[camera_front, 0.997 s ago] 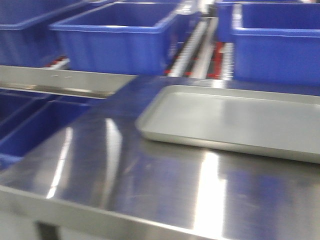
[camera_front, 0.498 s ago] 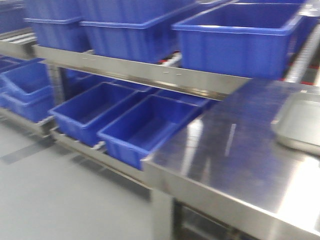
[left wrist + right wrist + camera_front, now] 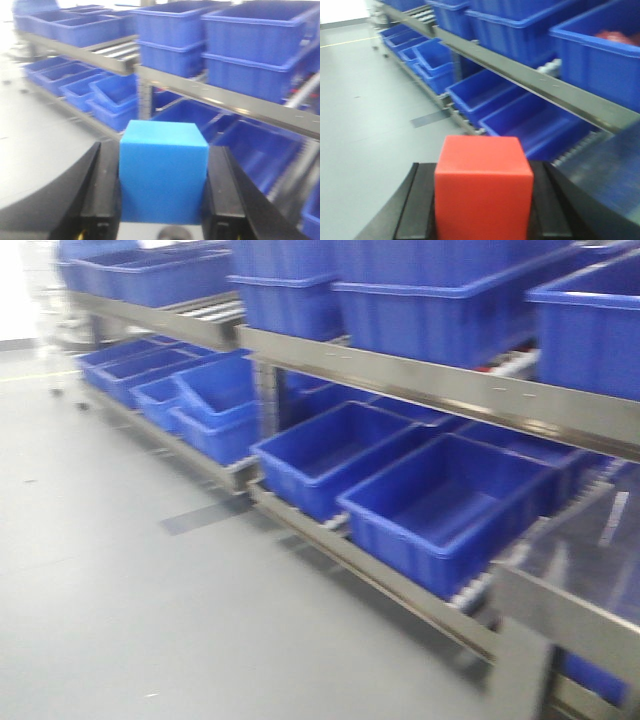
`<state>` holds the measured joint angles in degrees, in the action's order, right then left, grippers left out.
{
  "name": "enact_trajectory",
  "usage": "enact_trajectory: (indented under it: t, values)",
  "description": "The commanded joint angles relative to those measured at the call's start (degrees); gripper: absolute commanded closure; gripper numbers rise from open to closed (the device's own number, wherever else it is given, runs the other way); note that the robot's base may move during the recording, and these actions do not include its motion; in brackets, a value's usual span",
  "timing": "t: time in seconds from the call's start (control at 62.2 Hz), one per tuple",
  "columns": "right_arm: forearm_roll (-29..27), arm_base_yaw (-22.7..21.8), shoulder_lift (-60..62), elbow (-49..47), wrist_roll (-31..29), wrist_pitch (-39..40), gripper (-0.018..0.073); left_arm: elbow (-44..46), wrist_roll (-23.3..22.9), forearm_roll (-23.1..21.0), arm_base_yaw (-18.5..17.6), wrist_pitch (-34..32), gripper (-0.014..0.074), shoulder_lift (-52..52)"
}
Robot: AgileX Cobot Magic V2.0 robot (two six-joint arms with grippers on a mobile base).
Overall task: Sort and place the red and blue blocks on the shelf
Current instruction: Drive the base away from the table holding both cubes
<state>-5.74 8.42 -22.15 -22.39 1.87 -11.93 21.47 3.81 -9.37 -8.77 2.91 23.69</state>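
Blue block (image 3: pixel 163 172) sits clamped between the black fingers (image 3: pixel 100 195) of the left gripper (image 3: pixel 162 192), with its top and front faces standing clear of them. The red block (image 3: pixel 482 187) is held the same way in the right gripper (image 3: pixel 482 212). Both cubes are carried in the air, and neither is on the shelf (image 3: pixel 450 390) yet.

Ahead of and above each gripper runs the steel front rail (image 3: pixel 225 97), with big blue bins (image 3: pixel 440 500) on the tiers behind and below it. Bare grey floor (image 3: pixel 130 570) lies ahead and to the left. A corner of the shiny counter (image 3: pixel 605 160) is close on the right gripper's right.

The likeliest trouble is a knock. The rail juts forward of the bins, so a reach to the upper tier could catch a cube's exposed front edge on it and twist the cube in the pads. The faces look plain and smooth and only two sides are pinched, so a jolt from the base might let a block slide out onto the floor. The right arm could also clip the counter corner. Every bin is the same blue, and the views are smeared, so picking the wrong bin for a colour is a real risk.
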Motion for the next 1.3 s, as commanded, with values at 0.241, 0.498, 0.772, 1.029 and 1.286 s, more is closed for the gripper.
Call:
enact_trajectory:
  t: [0.241,0.498,0.772,1.029,1.286]
  values:
    - [0.46,-0.38,-0.32,-1.8,-0.07,5.4,0.0491,1.63,0.11,-0.34,0.04,-5.09,0.0472,0.29]
    - [0.46,-0.38,-0.32,-1.8,-0.07,5.4,0.0491,1.63,0.11,-0.34,0.04,-5.09,0.0472,0.29]
    - [0.46,-0.38,-0.32,-1.8,-0.07,5.4,0.0491,1.63,0.11,-0.34,0.04,-5.09,0.0472,0.29]
    - [0.46,-0.38,-0.32,-1.8,-0.07,5.4,0.0491,1.63,0.11,-0.34,0.04,-5.09,0.0472,0.29]
    - [0.46,-0.38,-0.32,-1.8,-0.07,5.4,0.0491,1.63,0.11,-0.34,0.04,-5.09,0.0472,0.29]
